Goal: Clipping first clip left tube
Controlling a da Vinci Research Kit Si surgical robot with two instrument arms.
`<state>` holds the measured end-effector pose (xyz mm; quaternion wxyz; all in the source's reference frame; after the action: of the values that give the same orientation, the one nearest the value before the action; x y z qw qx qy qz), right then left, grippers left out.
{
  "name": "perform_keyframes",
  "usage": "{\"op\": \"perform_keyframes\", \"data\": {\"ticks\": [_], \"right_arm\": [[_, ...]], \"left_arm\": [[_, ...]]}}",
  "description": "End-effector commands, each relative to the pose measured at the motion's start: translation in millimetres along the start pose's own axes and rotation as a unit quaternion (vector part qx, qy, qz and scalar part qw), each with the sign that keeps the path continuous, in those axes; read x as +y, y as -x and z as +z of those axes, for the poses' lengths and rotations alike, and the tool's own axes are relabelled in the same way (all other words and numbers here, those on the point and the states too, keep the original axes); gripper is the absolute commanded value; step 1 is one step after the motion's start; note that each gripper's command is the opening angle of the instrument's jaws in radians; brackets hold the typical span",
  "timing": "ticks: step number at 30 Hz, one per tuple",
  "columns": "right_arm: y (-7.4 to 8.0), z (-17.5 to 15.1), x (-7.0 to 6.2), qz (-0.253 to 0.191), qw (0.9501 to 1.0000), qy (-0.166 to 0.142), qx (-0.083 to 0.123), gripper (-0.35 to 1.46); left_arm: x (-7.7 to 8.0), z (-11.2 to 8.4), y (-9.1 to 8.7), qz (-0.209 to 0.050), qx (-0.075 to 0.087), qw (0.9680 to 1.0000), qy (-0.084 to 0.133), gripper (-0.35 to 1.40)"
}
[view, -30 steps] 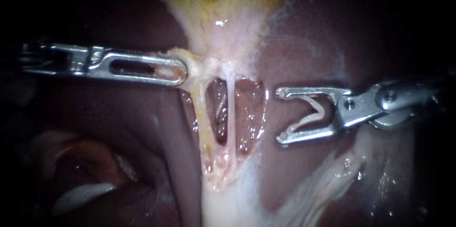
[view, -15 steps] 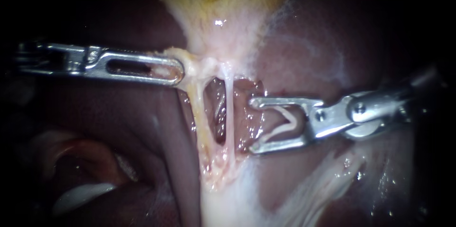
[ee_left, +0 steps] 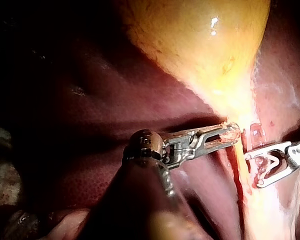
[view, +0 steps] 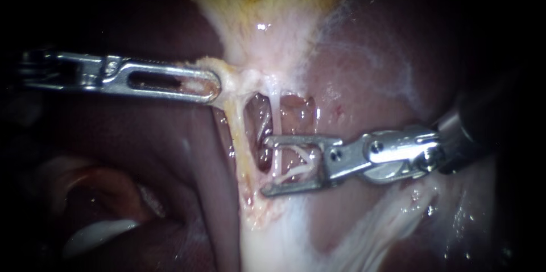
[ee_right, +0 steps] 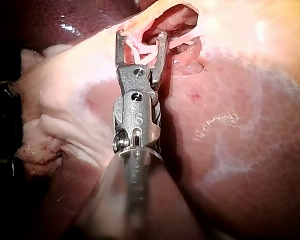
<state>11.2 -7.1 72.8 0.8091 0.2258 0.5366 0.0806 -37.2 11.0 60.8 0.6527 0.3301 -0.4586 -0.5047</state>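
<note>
Your right end effector [view: 265, 167], gripping an unclosed clip [view: 307, 161], straddles the thin right tube [view: 274, 107]; the left tube [view: 234, 130], running near to far, lies just left of its tips.

Background: lit centre, dark surround.
Wet glints on the liver [view: 364, 73]; past the liver's margins, blackness.
</note>
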Motion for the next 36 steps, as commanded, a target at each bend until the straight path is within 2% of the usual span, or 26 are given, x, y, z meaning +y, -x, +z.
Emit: {"op": "perform_keyframes", "data": {"ticks": [1,9,20,26,32,36], "right_arm": [[0.1,0.4,0.0,0.0,1.0,-0.002,0.0,0.5],[-0.5,3.0,0.0,0.009,0.9995,-0.031,0.002,0.5],[-1.5,5.3,-0.4,0.02,0.9955,-0.085,0.037,0.48],[-1.7,6.3,-0.4,0.021,0.9927,-0.112,0.042,0.45],[-1.6,7.6,-0.2,0.025,0.9907,-0.125,0.048,0.42],[-1.4,7.7,-0.1,0.043,0.9906,-0.121,0.046,0.34]], "left_arm": [[0.0,0.0,0.0,0.0,0.0,1.0,0.0,-0.35],[0.0,0.0,0.0,0.0,0.0,1.0,0.0,-0.35],[-0.1,0.2,0.0,0.0,0.0,1.0,0.0,-0.35],[-0.1,0.3,0.1,0.0,0.0,1.0,0.001,-0.35],[-0.1,0.4,0.1,0.0,-0.001,1.0,0.001,-0.35],[-0.1,0.4,0.1,0.0,-0.001,1.0,0.001,-0.35]]}}
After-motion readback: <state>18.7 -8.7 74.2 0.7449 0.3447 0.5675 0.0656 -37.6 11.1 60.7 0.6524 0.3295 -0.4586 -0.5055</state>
